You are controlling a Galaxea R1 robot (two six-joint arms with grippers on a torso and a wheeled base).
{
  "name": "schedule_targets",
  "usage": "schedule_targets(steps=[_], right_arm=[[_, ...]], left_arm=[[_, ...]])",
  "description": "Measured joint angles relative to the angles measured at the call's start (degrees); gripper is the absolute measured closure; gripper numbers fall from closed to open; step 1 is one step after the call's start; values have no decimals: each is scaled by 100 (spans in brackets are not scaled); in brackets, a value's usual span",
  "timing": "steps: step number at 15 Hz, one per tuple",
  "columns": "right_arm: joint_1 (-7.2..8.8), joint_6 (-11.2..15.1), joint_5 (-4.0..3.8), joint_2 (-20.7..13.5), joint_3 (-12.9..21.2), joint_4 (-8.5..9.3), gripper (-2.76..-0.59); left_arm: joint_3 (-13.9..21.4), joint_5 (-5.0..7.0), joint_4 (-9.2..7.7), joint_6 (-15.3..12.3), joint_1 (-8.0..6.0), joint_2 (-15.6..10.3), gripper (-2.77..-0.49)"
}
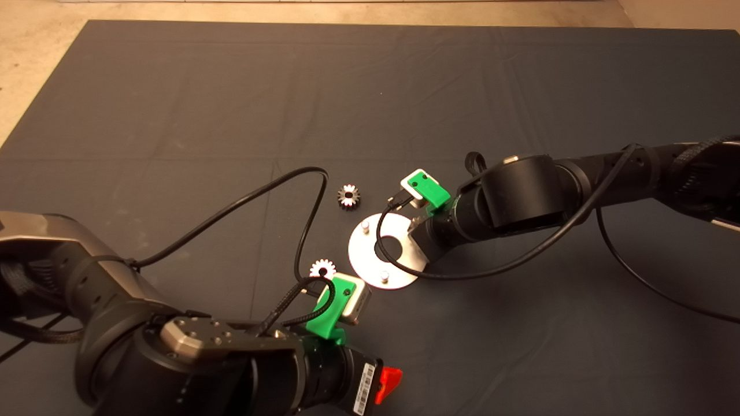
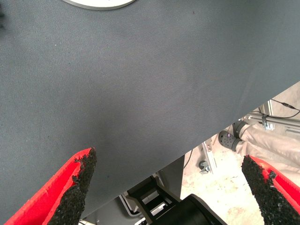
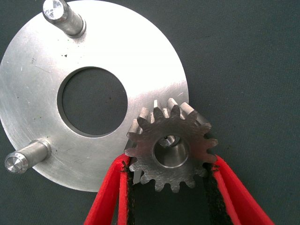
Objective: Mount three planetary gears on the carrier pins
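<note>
The silver disc [image 1: 383, 251] lies mid-mat with two bare carrier pins [image 1: 365, 226] [image 1: 384, 276]. My right gripper [image 1: 421, 242] is over the disc's right edge. In the right wrist view it [image 3: 169, 161] is shut on a planetary gear [image 3: 169, 151] above the disc [image 3: 140, 61]. The third pin's tip [image 3: 168, 139] shows through the gear's bore. The two other pins [image 3: 63, 16] [image 3: 26, 157] are bare. A second gear [image 1: 348, 195] lies beyond the disc and a third [image 1: 322, 268] lies left of it. My left gripper [image 1: 388, 386] [image 2: 171, 176] is open and empty, near the mat's front edge.
Black cables loop over the mat by the loose gears and across the disc [image 1: 378, 242]. The disc's rim [image 2: 98, 3] shows in the left wrist view. Past the mat's edge are the floor, a metal frame [image 2: 276, 119] and a person's shoe [image 2: 228, 139].
</note>
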Motion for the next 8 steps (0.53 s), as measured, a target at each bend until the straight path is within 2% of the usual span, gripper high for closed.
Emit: schedule_targets(steps=[8], right_arm=[[-17, -24, 0, -2, 0, -48, -81]], left_arm=[[0, 0, 5, 0, 0, 8, -222]])
